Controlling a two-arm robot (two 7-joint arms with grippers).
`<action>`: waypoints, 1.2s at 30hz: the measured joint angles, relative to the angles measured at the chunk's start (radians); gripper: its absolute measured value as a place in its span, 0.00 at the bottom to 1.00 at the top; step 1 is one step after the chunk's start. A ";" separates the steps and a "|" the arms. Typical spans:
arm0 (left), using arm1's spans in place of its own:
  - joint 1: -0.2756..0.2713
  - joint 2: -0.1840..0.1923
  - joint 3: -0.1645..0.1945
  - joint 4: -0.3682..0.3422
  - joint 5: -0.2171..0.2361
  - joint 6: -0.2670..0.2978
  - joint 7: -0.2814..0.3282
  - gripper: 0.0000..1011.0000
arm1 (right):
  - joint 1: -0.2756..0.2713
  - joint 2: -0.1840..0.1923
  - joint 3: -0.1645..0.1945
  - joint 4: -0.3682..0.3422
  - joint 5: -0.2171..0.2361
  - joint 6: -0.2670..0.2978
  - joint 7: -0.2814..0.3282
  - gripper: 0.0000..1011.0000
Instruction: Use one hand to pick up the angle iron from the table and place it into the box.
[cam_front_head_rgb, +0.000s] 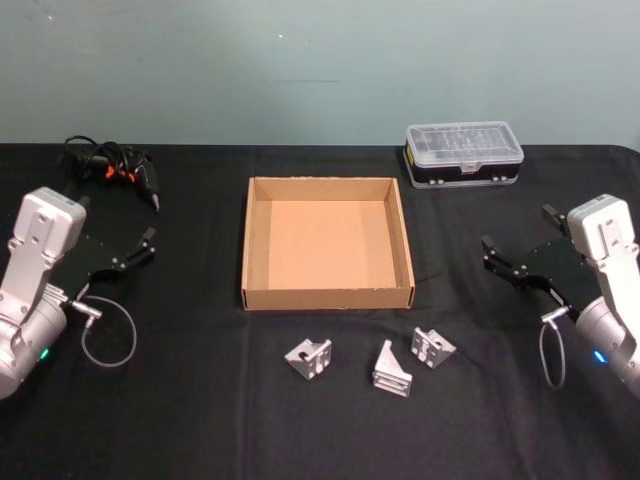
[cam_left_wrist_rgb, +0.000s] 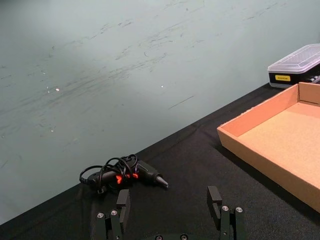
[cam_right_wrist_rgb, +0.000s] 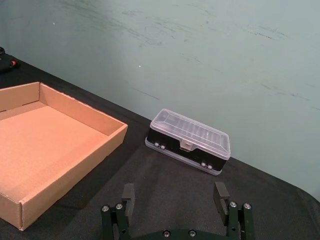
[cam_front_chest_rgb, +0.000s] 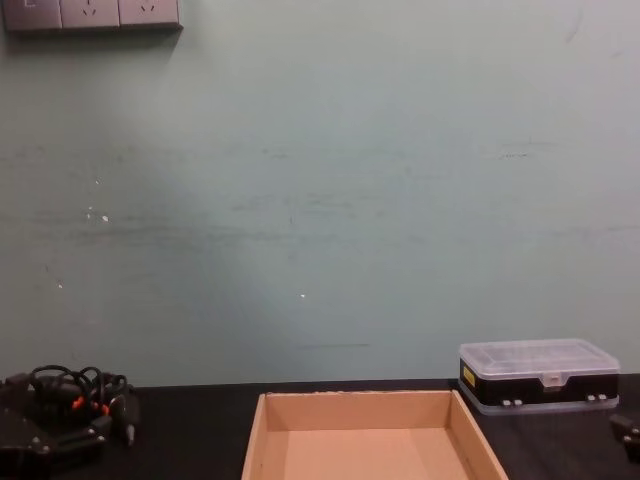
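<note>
- The tan box (cam_right_wrist_rgb: 75, 172) lies on the black table (cam_right_wrist_rgb: 280, 200).
- A black case with a clear lid (cam_right_wrist_rgb: 190, 140) sits near the box's far corner, not touching it.
- The right gripper (cam_right_wrist_rgb: 174, 196), beside the box, has its fingers spread wide.

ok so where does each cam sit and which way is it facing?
Head: high, looking forward and down at the table, box and three angle irons; left gripper and right gripper at the sides, both open.
Left wrist: on the left arm, looking past its open jaws toward the glue gun and wall.
Right wrist: on the right arm, looking past its open jaws toward the clear-lid case.
Chest: low, looking level across the table at the wall.
Shared: all four see the box and case.
</note>
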 joint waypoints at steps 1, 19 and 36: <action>0.000 0.000 0.000 0.000 0.000 0.000 0.000 1.00 | 0.000 0.000 0.000 0.000 0.000 0.000 0.000 0.99; 0.000 0.000 0.000 0.000 0.000 0.000 0.000 1.00 | 0.000 0.000 0.000 0.000 0.000 0.000 0.000 0.99; 0.000 0.000 0.000 0.000 0.000 0.000 0.000 1.00 | -0.069 0.026 0.046 -0.084 0.021 -0.016 0.024 0.99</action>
